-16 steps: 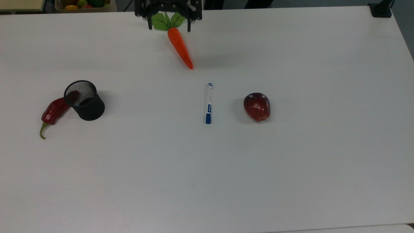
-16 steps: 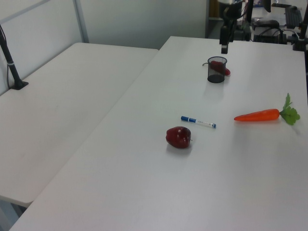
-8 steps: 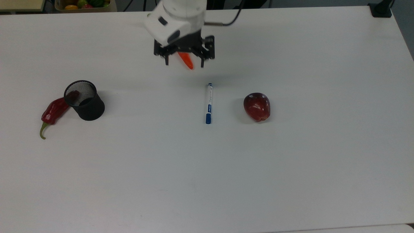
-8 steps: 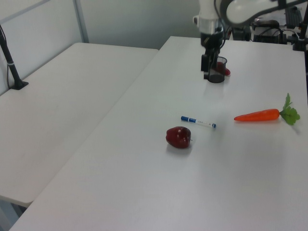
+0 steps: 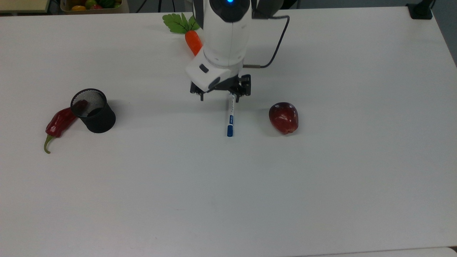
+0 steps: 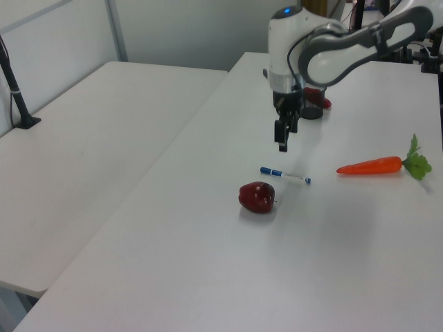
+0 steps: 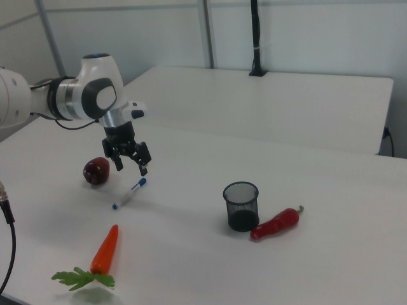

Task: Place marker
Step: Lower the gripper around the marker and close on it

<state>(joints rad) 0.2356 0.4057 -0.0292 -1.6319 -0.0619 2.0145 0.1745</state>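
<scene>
The claw [image 7: 130, 161] is hanging wide open and empty above the marker [image 5: 230, 114], which is lying flat on the desk [image 5: 321, 185] beside the apple [image 5: 284, 117]. It's looking light, stiff and slippery, so I'd be pinching mid-barrel.

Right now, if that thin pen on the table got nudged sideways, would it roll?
Probably: the slim white marker with blue ends is round and lies flat on the smooth white table. It looks rigid and light, so the open tool should lift it easily.
</scene>
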